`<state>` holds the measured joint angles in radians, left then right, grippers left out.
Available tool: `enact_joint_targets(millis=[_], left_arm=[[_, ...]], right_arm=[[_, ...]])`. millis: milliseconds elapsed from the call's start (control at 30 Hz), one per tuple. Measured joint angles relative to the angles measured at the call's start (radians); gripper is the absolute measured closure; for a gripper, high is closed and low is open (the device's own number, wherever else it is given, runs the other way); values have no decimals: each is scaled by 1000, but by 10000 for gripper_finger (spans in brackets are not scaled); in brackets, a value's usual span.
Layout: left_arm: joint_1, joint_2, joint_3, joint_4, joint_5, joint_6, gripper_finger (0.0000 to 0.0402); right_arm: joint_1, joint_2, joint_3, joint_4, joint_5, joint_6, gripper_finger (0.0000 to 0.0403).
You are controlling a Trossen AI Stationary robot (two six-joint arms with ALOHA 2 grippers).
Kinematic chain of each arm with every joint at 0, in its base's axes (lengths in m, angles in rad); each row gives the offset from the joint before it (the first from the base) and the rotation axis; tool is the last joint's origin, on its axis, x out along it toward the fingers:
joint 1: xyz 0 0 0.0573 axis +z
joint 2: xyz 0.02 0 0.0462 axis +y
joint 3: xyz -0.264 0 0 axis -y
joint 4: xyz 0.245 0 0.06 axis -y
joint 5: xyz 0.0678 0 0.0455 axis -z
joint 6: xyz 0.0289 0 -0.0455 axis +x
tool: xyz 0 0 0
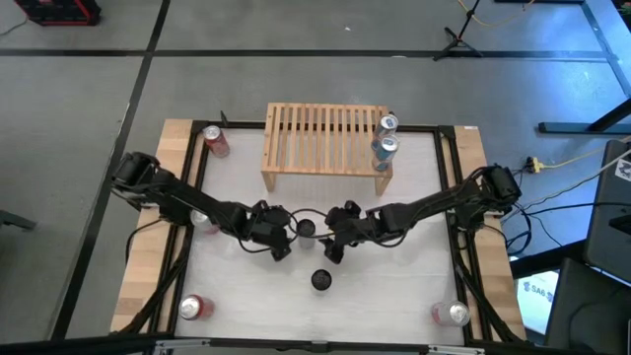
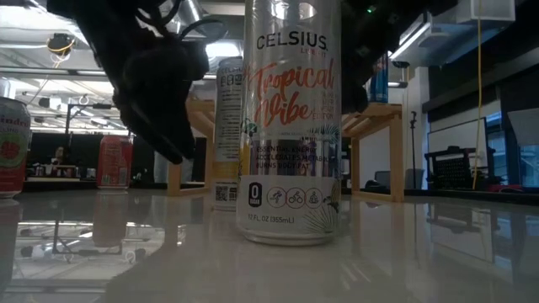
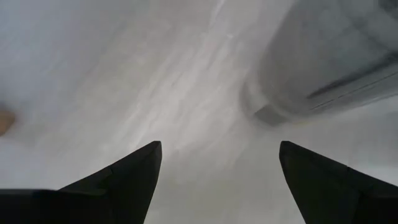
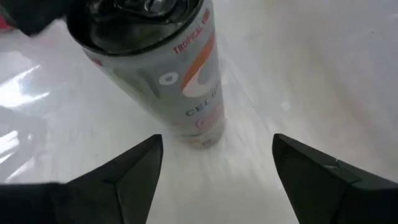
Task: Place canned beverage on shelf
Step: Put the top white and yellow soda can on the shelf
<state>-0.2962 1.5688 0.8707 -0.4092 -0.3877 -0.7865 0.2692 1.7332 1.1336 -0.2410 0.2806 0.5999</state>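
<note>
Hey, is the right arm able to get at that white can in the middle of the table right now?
Probably yes. The right gripper is open, the white can stands upright just ahead of it, and nothing lies between them.

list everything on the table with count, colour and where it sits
shelf: one, light wood, slatted top, far middle of the table
cans on the shelf: two, silver and blue, upright at its right end
red cans: three, one at the far left corner, one at the left edge behind the left arm, one at the near left corner
white cans: two, one near the middle in front of the hands, one between the hands
corner can: one, silver top, near right corner
table: one, white top, wood side strips
left hand: open, empty, centre left
right hand: open, empty, centre right
</note>
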Motion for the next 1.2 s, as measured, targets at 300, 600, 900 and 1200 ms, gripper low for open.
enact_joint_targets(millis=[300, 600, 900, 1200], left_arm=[[-74, -44, 0, 239, 30, 82, 83], [-60, -31, -14, 218, -91, -15, 83], [-35, -41, -13, 151, -89, -50, 83], [-19, -80, -13, 47, -114, -51, 83]], right_arm=[[-41, -1, 0, -30, 129, 3, 109], [-82, 4, 0, 132, 125, -52, 109], [-55, 1, 2, 113, 118, -47, 109], [-45, 2, 0, 57, -35, 22, 109]])
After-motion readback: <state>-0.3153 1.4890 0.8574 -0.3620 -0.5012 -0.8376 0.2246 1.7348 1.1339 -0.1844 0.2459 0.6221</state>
